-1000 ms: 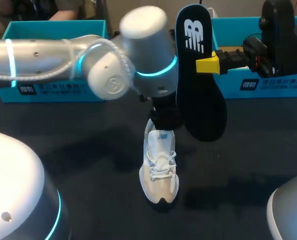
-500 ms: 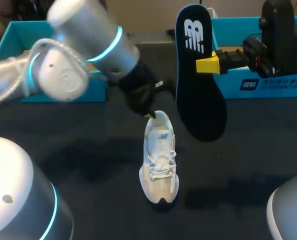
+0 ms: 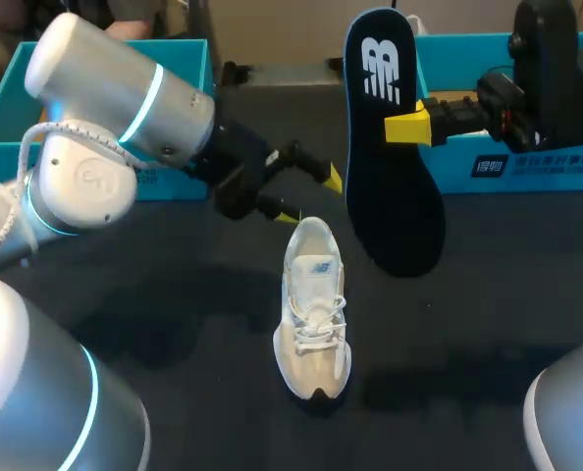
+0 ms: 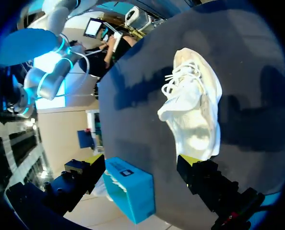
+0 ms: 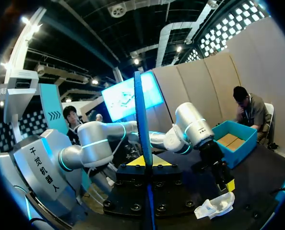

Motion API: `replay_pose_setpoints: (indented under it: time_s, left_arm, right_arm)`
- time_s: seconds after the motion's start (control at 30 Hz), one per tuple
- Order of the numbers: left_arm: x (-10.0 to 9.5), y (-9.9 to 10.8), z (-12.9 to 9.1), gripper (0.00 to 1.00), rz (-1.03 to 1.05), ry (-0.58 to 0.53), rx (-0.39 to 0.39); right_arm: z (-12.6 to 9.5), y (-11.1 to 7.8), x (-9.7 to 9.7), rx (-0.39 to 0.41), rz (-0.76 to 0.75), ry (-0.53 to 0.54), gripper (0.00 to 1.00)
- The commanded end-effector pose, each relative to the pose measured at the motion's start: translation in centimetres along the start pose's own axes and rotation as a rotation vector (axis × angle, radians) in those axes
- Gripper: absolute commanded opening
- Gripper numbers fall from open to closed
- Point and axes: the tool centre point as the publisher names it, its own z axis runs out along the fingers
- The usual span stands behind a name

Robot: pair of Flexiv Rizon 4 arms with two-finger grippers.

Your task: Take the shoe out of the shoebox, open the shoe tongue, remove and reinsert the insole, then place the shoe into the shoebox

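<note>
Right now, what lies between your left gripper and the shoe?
Nothing: head view shows only bare table between the open left gripper and the shoe.

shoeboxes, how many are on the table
2. The left shoebox sits at the table's far left corner, the right shoebox at its far right corner. None looks hidden.

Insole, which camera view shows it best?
The head view: the insole shows its whole printed face, clamped by the right gripper. The right wrist view shows only its thin edge; the left wrist view shows its blue underside at the upper left.
</note>
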Motion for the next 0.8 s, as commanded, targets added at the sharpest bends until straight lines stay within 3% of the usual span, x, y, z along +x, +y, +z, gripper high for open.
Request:
replay_pose_setpoints:
  time_s: [0.03, 0.47, 0.73, 0.8]
  left_arm:
    - [-0.4, 0.7, -0.9, 1.0, 0.045, -0.297, 0.018]
    - [-2.9, 0.7, -3.1, 1.0, 0.042, -0.403, -0.024]
    - [-3.1, 0.9, -5.4, 1.0, 0.046, -0.487, -0.049]
    - [-3.0, 1.1, -5.7, 1.0, 0.036, -0.509, -0.056]
  right_arm:
    - [0.3, 0.1, -0.2, 0.003, 0.002, 0.0, 0.0]
    - [0.3, 0.1, -0.2, 0.003, 0.002, 0.0, 0.0]
    - [0.3, 0.1, -0.2, 0.003, 0.002, 0.0, 0.0]
    - [0.6, -0.1, -1.7, -0.03, 0.021, 0.054, 0.0]
